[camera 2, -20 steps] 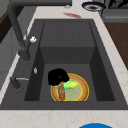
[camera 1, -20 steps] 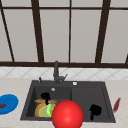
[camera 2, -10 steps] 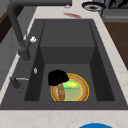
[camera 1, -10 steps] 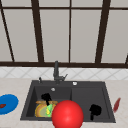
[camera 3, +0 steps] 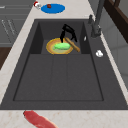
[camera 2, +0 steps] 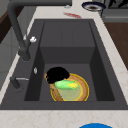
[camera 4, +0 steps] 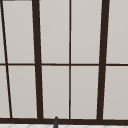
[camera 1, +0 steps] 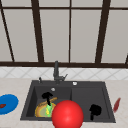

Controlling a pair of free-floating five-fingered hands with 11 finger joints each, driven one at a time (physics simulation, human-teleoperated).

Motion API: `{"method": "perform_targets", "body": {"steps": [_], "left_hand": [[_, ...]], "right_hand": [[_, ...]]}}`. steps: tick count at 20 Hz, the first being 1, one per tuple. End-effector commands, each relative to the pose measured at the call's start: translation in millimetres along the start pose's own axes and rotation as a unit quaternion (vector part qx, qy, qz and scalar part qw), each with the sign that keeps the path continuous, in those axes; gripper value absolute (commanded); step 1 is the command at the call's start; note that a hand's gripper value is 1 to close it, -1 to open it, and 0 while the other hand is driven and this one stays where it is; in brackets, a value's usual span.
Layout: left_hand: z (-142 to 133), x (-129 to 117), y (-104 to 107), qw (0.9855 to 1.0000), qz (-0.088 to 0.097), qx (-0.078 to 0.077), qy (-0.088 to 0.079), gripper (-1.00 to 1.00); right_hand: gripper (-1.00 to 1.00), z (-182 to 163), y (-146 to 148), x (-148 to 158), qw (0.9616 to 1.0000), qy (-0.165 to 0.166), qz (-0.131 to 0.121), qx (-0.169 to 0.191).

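Observation:
My left hand [camera 1: 47, 96] hangs low in the sink's left basin [camera 1: 35, 100], over a yellow plate [camera 1: 40, 111]. A green oblong thing [camera 2: 66, 84] lies on that plate [camera 2: 83, 90], with a brown wooden stick [camera 3: 73, 44] slanting beside it. In the right side view the left hand [camera 3: 67, 30] points straight fingers down at the plate's far edge [camera 3: 51, 45] and the stick, close to the green thing [camera 3: 62, 46]. The left side view has that hand [camera 2: 57, 74] just above the green thing. My right hand [camera 1: 95, 110] floats over the sink's right part.
A big red ball [camera 1: 67, 115] shows in front of the sink in the front view. A blue plate [camera 1: 8, 103] with a small red bit lies on the left counter, and a red oblong thing [camera 1: 116, 105] lies on the right counter. The dark faucet [camera 1: 56, 72] stands behind the sink.

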Motion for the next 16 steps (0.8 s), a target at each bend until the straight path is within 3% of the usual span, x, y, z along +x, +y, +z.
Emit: {"method": "perform_targets", "body": {"steps": [1,6,9,10,16], "left_hand": [[-6.1,7.3,-0.5,0.9998,-0.017,0.0,-0.009,-1.0],[-10.2,31.0,0.6,0.9998,-0.017,0.003,-0.005,-1.0],[-8.7,40.6,-4.9,0.9999,-0.004,0.007,0.014,-1.0],[-2.6,36.1,0.1,1.0,0.003,0.0,0.001,-1.0],[-4.5,59.5,-9.1,1.0,0.004,-0.003,-0.001,-1.0]], "right_hand": [[0.0,0.0,0.0,0.0,1.0,0.0,0.0,0.0],[0.0,0.0,0.0,0.0,1.0,0.0,0.0,0.0],[0.0,0.0,0.0,0.0,1.0,0.0,0.0,0.0],[0.0,0.0,0.0,0.0,1.0,0.0,0.0,0.0],[0.0,0.0,0.0,0.0,1.0,0.0,0.0,0.0]]}}
